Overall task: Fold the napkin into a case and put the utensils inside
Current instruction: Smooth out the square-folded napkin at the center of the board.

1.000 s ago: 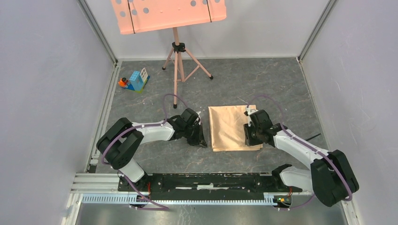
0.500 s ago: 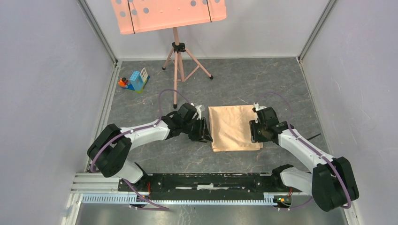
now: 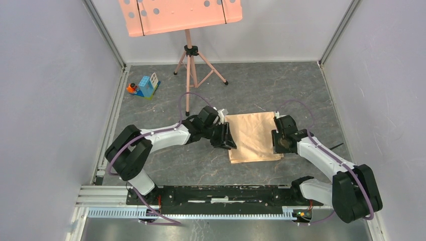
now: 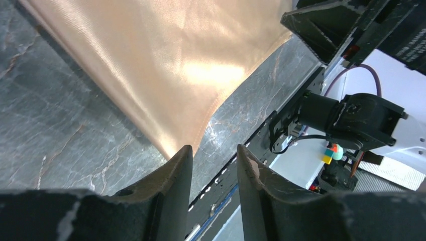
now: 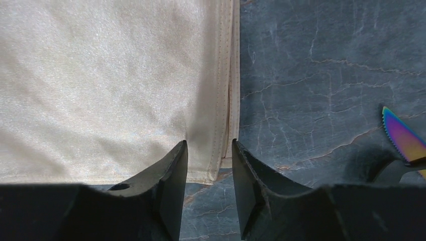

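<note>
The napkin lies flat on the grey table as a folded peach satin rectangle. My left gripper is at its left edge, low over the table. In the left wrist view the jaws are open and empty, with the napkin's near corner beside the left finger. My right gripper is at the napkin's right edge. In the right wrist view it is open, with the cloth's hemmed edge between the fingertips. A knife with a serrated iridescent blade lies to the right, also seen from above.
A music stand with a salmon-pink perforated tray and tripod legs stands at the back. Toy blocks lie at the back left. Grey walls close in both sides. The arms' mounting rail runs along the near edge.
My left gripper has moved right, up to the napkin's left edge. My right gripper has slid right, from over the cloth to its right edge. The napkin stays flat.
</note>
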